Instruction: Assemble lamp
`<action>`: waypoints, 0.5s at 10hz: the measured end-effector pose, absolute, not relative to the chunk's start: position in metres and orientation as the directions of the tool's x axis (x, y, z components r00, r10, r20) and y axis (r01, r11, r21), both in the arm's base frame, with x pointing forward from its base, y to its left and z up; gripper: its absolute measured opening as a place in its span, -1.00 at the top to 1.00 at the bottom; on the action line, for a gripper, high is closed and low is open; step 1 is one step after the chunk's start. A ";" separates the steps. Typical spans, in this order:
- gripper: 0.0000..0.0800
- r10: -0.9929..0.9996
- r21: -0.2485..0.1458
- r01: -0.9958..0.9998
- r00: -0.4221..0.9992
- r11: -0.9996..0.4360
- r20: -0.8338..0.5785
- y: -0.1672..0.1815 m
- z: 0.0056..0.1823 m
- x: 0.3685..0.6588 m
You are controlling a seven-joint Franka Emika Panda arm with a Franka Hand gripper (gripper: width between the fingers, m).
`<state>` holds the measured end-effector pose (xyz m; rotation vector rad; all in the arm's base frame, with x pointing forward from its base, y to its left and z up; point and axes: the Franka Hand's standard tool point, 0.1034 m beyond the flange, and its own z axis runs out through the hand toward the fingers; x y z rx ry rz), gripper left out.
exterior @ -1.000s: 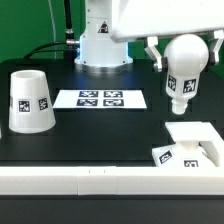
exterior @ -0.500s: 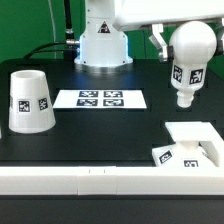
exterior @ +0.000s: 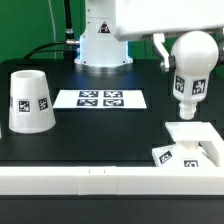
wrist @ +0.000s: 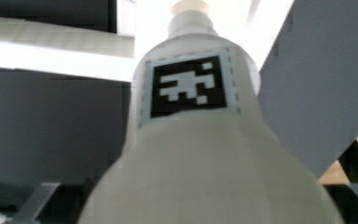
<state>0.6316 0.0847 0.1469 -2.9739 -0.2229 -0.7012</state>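
Observation:
The round-headed white bulb [exterior: 192, 68] hangs stem-down in my gripper [exterior: 192, 45], whose fingers [exterior: 160, 52] clamp its round head. Its stem tip hovers just above the small square stepped base [exterior: 190, 137] at the exterior view's right, a little apart from it. In the wrist view the bulb [wrist: 194, 130] fills the picture, its tag facing the camera and its stem tip pointing away over the base [wrist: 60, 50]. The large tapered shade [exterior: 29, 101] stands upright on the table at the exterior view's left.
The marker board [exterior: 100, 99] lies flat at the table's middle. The robot's white pedestal [exterior: 103, 42] stands behind it. A white rail [exterior: 80, 178] runs along the table's front edge, next to the base.
My gripper has carried the bulb towards the exterior view's right, and turned it more upright, so its stem now sits just over the base.

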 end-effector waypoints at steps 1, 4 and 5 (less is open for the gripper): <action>-0.44 0.122 -0.043 0.159 0.884 -0.986 0.452 0.085 0.146 0.635; -0.44 0.124 -0.046 0.161 0.887 -0.986 0.445 0.088 0.140 0.636; -0.44 0.125 -0.046 0.162 0.888 -0.986 0.442 0.088 0.137 0.635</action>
